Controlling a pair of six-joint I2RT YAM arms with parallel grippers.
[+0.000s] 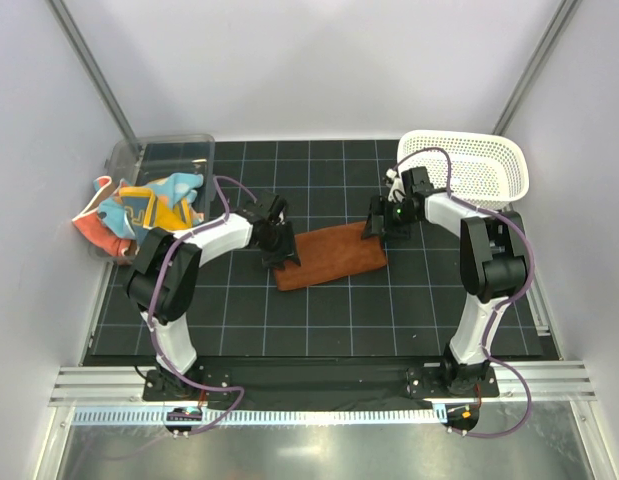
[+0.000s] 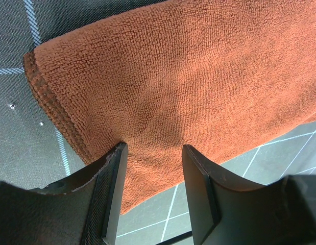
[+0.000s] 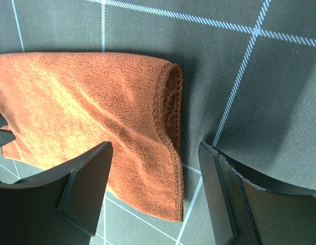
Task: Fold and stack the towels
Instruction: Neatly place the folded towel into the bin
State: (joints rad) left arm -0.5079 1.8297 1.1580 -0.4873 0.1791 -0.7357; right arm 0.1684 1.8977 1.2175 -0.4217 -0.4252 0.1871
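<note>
A rust-brown towel [image 1: 329, 257] lies folded into a strip in the middle of the black gridded mat. My left gripper [image 1: 279, 245] is open over its left end; in the left wrist view [image 2: 152, 150] the fingertips rest at the towel [image 2: 188, 76] near its edge, with flat cloth between them. My right gripper [image 1: 384, 222] is open over the right end; in the right wrist view [image 3: 155, 153] the towel's folded corner [image 3: 168, 148] lies between the jaws. A heap of other towels, blue with yellow print [image 1: 154, 205] and coral-red [image 1: 92, 230], lies at the left.
A clear plastic bin [image 1: 169, 150] stands at the back left, with the towel heap hanging over its near side. A white lattice basket [image 1: 469, 165] stands at the back right, close behind my right arm. Grey walls close in both sides.
</note>
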